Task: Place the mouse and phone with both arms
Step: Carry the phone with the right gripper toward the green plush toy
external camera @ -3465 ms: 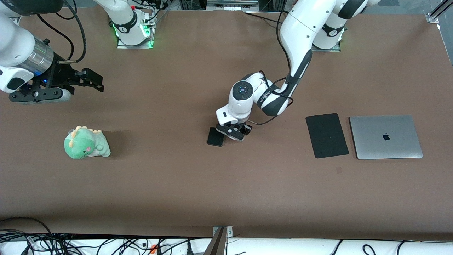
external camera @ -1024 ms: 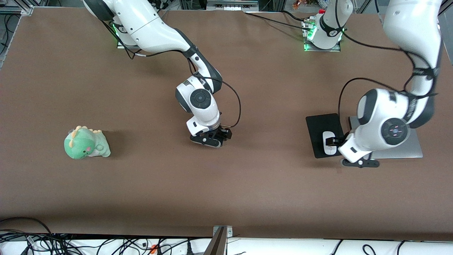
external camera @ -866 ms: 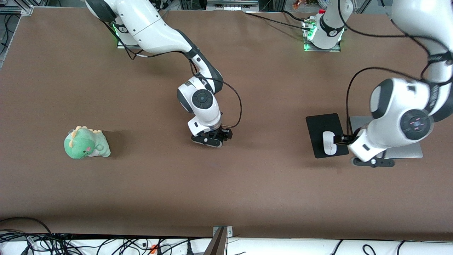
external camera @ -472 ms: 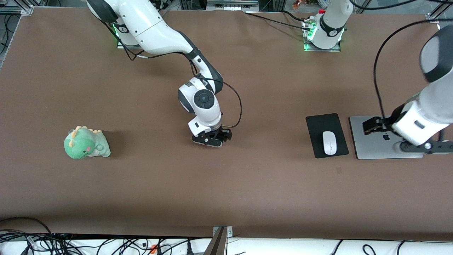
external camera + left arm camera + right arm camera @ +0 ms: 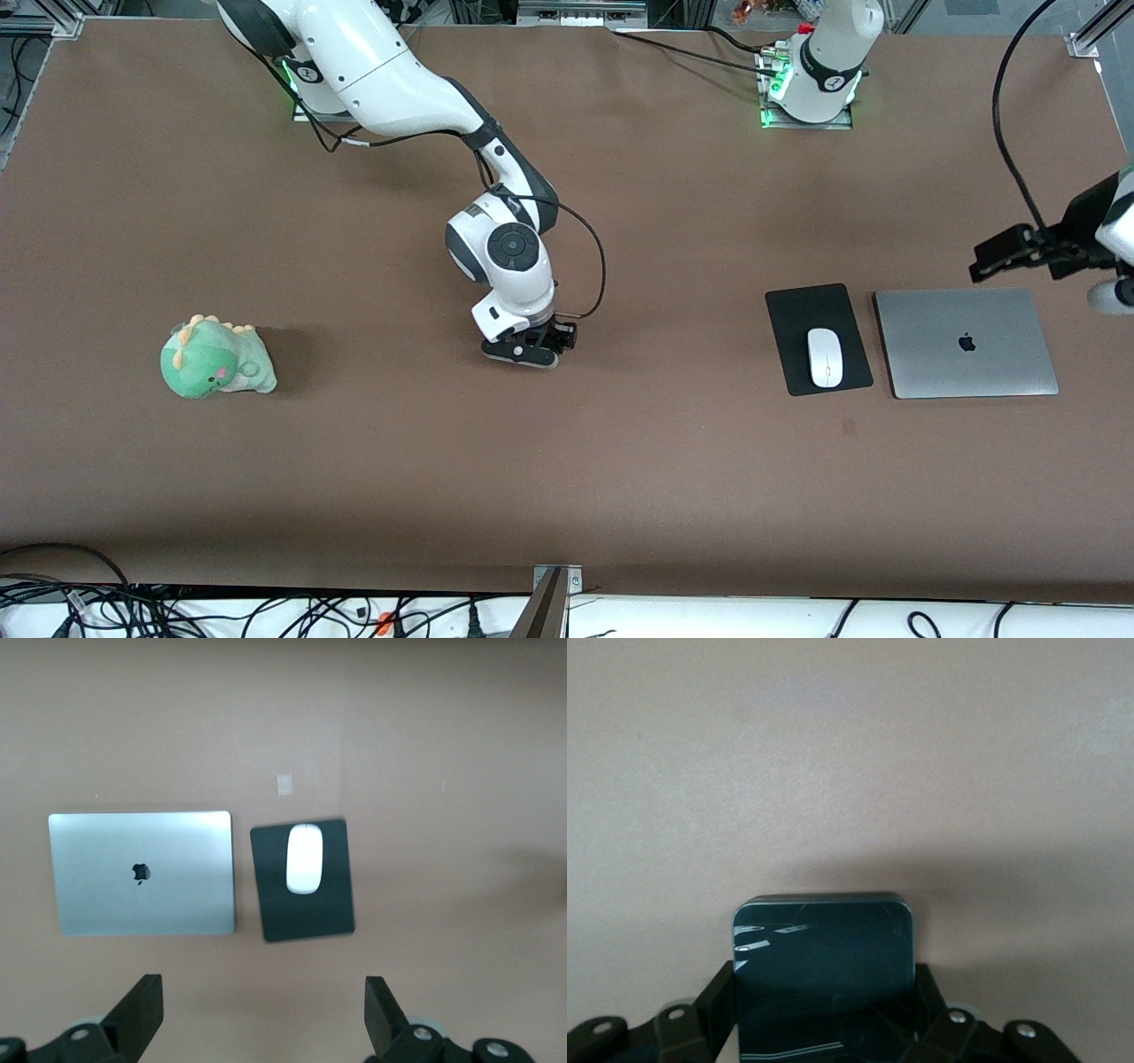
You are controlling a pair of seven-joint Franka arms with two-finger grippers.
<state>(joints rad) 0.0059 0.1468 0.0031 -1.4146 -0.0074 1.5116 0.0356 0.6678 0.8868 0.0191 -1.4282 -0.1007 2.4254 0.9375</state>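
From the front camera, your right gripper [image 5: 532, 344] sits low at the middle of the table, and the phone is hidden under it, so you can't read the fingers from here. The mouse [image 5: 825, 357] lies on the mouse pad [image 5: 802, 310], well apart from that gripper toward the left arm's end of the table, beside the laptop [image 5: 966, 342]. Your left gripper [image 5: 1001, 257] hangs high over the table close to the laptop, its fingers spread and empty; that arm is still drawing up and back from the mouse. The green plush toy [image 5: 215, 359] is well clear of both grippers.

From the left wrist, both fingertips [image 5: 142, 1005] stand wide apart with nothing between them; the mouse [image 5: 304, 858] rests flat on the pad [image 5: 306, 912], far below the gripper.

From the right wrist, the phone [image 5: 824, 948] lies flat between the fingers [image 5: 719, 997], which flank its long edges; you can't tell whether they press it or stand just off it. The risk is here: a thin, slick slab flat on the table gives little edge to bite. If you lift with the fingers too high, it could slip out or tip; press too low and the tips could jam on the table.
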